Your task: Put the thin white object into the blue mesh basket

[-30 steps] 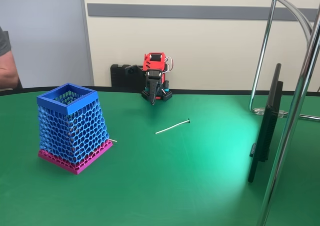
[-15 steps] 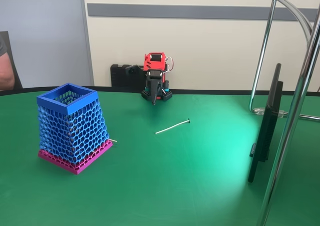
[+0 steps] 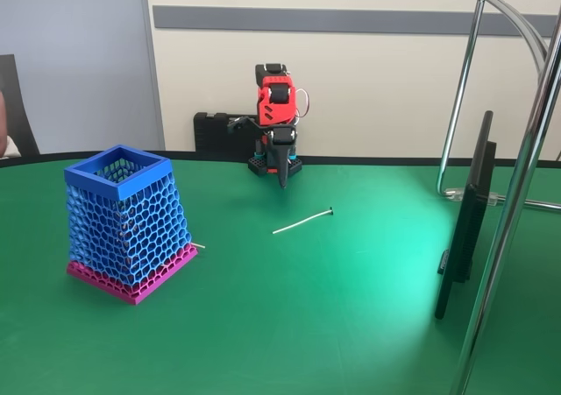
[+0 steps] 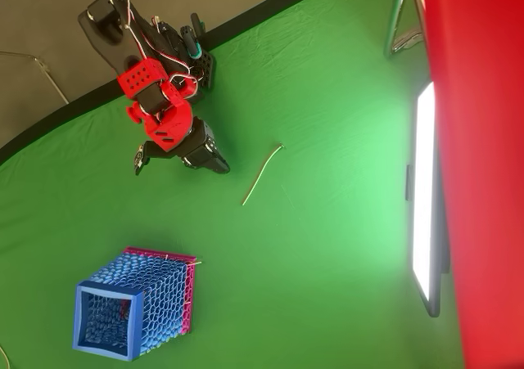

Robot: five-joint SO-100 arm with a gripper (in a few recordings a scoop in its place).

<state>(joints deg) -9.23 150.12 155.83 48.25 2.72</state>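
White stick (image 3: 302, 221), very thin and slightly bent, tiny dark knob at its right end in the fixed view, lies flat on the green table (image 3: 289, 325), also seen in the overhead view (image 4: 261, 175). No readable writing or brand anywhere. Blue mesh basket (image 3: 128, 213) stands upright well left of the stick in the fixed view, honeycomb walls, thick blue square rim, pink base; overhead view shows it (image 4: 135, 313) too. A short white sliver (image 3: 199, 245) pokes out at its base. Red and black gripper (image 3: 282, 182) points down near the table's far edge, holding nothing, apart from the stick; fingers look closed together to a point. A monitor (image 3: 465, 220) stands edge-on at right.
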